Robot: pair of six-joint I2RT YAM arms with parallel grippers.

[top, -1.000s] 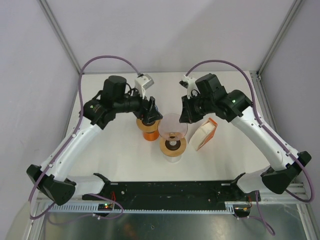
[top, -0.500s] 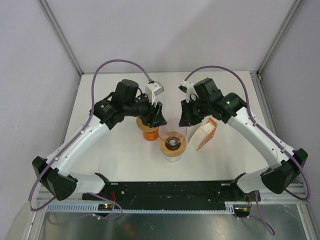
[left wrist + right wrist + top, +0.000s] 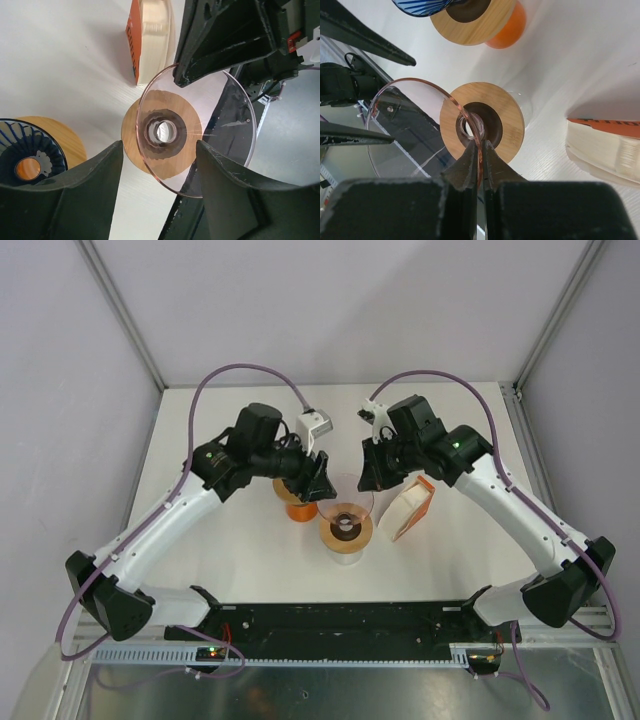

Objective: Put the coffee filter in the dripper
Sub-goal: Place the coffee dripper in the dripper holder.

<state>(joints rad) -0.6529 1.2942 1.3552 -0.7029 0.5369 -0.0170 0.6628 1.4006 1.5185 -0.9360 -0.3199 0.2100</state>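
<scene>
A clear pink-tinted dripper cone [image 3: 346, 498] sits in a wooden collar [image 3: 346, 531] on a clear base at the table's middle. My right gripper [image 3: 368, 480] is shut on the cone's far-right rim; the right wrist view shows its jaws [image 3: 480, 150] pinching the thin rim [image 3: 410, 85] above the collar [image 3: 507, 115]. My left gripper [image 3: 318, 483] is open and empty over the cone's left rim, and the cone [image 3: 200, 135] lies between its fingers [image 3: 160, 200]. White coffee filters stand stacked in an orange holder [image 3: 408, 508], right of the dripper, also seen from both wrists [image 3: 152, 35] [image 3: 605, 145].
A second dripper, blue-striped with a wooden collar on an orange base [image 3: 298, 505], stands just left of the clear one, under my left wrist [image 3: 30, 160]. A black rail [image 3: 340, 625] runs along the near table edge. Metal frame posts stand at the back corners.
My left arm has swung right, and its open gripper has moved from over the orange-based dripper to the clear cone's left rim. My right gripper has stayed shut on the cone, shifting slightly.
</scene>
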